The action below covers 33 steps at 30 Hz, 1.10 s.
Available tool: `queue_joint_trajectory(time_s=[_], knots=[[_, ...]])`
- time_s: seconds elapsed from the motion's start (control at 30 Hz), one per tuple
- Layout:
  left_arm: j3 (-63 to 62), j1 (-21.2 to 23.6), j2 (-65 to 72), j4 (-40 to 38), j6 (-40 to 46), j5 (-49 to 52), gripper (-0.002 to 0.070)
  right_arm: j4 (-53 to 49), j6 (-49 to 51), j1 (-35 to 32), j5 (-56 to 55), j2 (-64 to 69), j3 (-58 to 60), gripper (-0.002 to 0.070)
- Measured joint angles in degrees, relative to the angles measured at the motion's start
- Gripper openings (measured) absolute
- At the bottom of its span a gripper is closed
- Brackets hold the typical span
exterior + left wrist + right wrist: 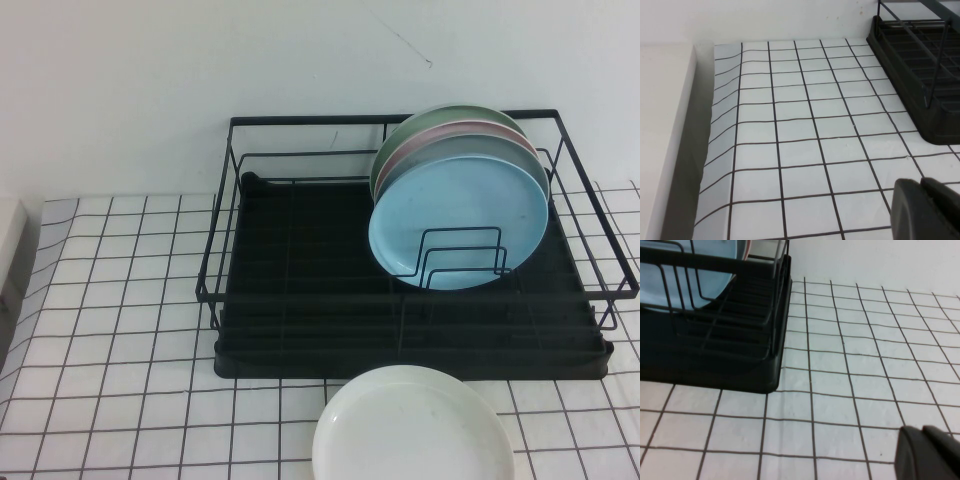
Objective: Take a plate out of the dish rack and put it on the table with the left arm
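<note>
The light sky-blue plate (458,220) stands on edge at the front of a stack in the right half of the black wire dish rack (300,300), leaning on upright dividers. It also shows in the right wrist view (685,280). Neither arm shows in the high view. My left gripper (921,187) is shut and empty, low over the gridded table (800,130), left of the rack's corner (910,55). My right gripper (922,432) is shut and empty, over the table to the right of the rack (715,340).
Grey-green, pink and grey-blue plates (450,125) stand behind the blue one. A white plate (412,425) lies flat on the table in front of the rack. A raised white ledge (665,125) borders the table's left edge.
</note>
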Motion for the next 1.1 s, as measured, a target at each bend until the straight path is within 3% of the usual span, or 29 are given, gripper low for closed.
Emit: queue_joint_trajectory(time_s=[0.27,0.6,1.1], knots=[[0.2,0.0,0.0,0.0,0.0,-3.74,-0.0004,0.0,0.0,0.0,0.0,0.0,0.0,-0.0003],[0.2,0.0,0.0,0.12,0.0,-33.57,-0.0004,0.0,0.0,0.0,0.0,0.0,0.0,-0.0003],[0.2,0.0,-0.1,-0.51,-3.18,-47.61,-0.0004,0.0,0.0,0.0,0.0,0.0,0.0,-0.0003]])
